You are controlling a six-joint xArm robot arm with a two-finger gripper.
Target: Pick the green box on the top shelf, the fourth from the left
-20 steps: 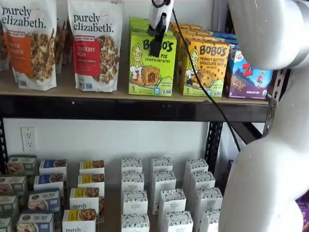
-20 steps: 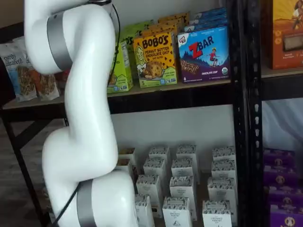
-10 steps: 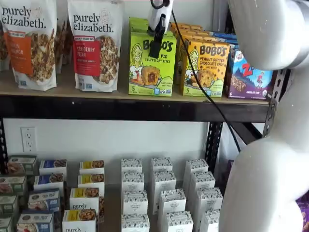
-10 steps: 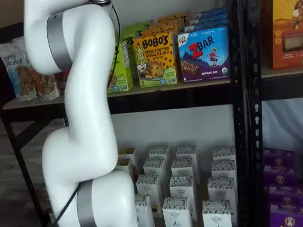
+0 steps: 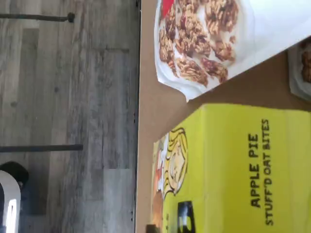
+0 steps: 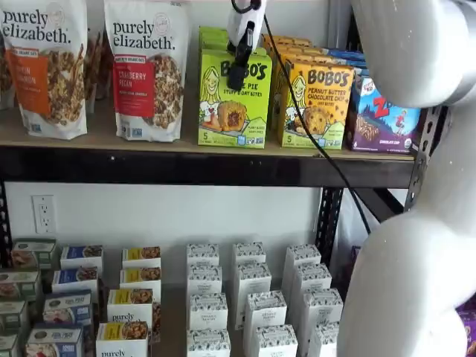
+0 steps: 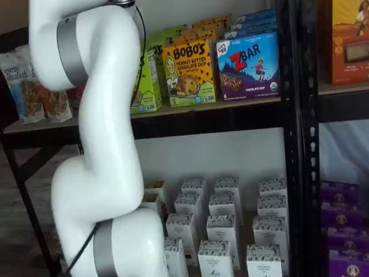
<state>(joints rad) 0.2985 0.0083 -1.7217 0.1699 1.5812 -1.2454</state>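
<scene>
**Pincer higher against the green box**

The gripper (image 6: 238, 74) hangs in front of the green box (image 6: 233, 100), its black fingers (image 6: 236, 76) seen as one dark shape; whether it grips, I cannot tell. It sits slightly higher than a second ago. Behind it, the box stands on the top shelf (image 6: 186, 165), not shifted.
</scene>
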